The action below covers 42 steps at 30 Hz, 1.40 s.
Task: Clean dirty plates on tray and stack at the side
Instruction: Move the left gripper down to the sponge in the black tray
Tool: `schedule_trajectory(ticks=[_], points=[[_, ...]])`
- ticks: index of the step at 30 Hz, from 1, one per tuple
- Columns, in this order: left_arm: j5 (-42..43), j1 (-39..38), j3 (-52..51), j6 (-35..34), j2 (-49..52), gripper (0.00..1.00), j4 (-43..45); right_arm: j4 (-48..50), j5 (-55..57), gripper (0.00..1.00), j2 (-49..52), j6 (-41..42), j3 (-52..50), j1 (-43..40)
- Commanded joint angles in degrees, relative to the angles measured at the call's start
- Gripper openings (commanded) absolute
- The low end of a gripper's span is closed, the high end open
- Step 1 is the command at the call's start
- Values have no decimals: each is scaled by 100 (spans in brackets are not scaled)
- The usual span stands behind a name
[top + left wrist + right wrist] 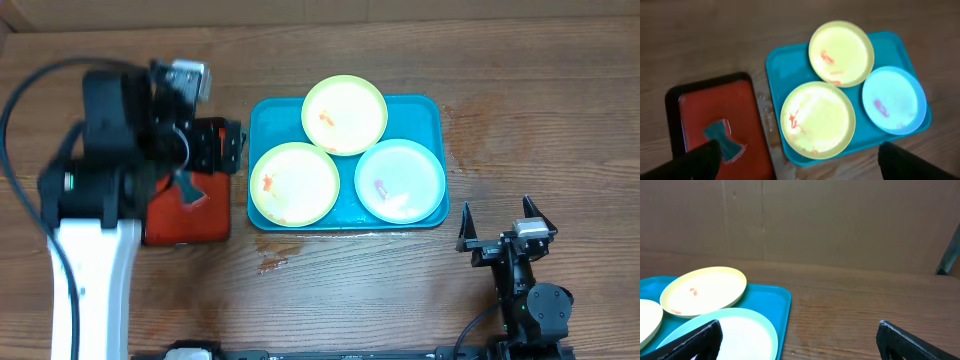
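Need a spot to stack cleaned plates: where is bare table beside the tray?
Bare table right of the tray, ahead of the right gripper; also the strip on the tray's near side. Crowded: three plates fill the tray, and the red tray sits close on its left.

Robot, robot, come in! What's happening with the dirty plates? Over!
Left gripper open, right gripper open, both empty. Three smeared round plastic plates on rectangular teal plastic tray. Nothing blocking.

Robotics lab setup, wooden table [350, 295], cardboard backdrop [840, 225], 2 robot arms [95, 250] [525, 295]
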Motion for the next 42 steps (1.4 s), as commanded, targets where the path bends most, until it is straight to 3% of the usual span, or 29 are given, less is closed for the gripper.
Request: schedule_trajectory(ticks=[1,3,7,10,20,23,28,36,42], points=[[-9,-26,505,175,605,100,-328,33,-26,100,-50,20,-59,42],[-328,-26,503,48,844,100,-264,33,-26,100,-50,20,-59,42],[-2417,166,503,-2396,1281,100,-225,33,-26,100,-50,20,-59,42],[-2662,396,503,-3272,1602,100,-149,33,-26,100,-50,20,-59,42],[-2546,1062,501,-3324,2776,100,-39,33,-26,100,-50,20,-59,42],[-1882,1215,501,-3320,3145,100,-68,33,-26,100,-50,20,-59,42],[-992,1222,496,-3305,3786,91,-170,33,-26,100,-50,20,-59,42],[-1102,1261,496,-3279,4607,88,-136,33,-26,100,-50,20,-59,42],[-1478,1353,496,-3274,4715,92,-33,33,-26,100,-50,20,-59,42]])
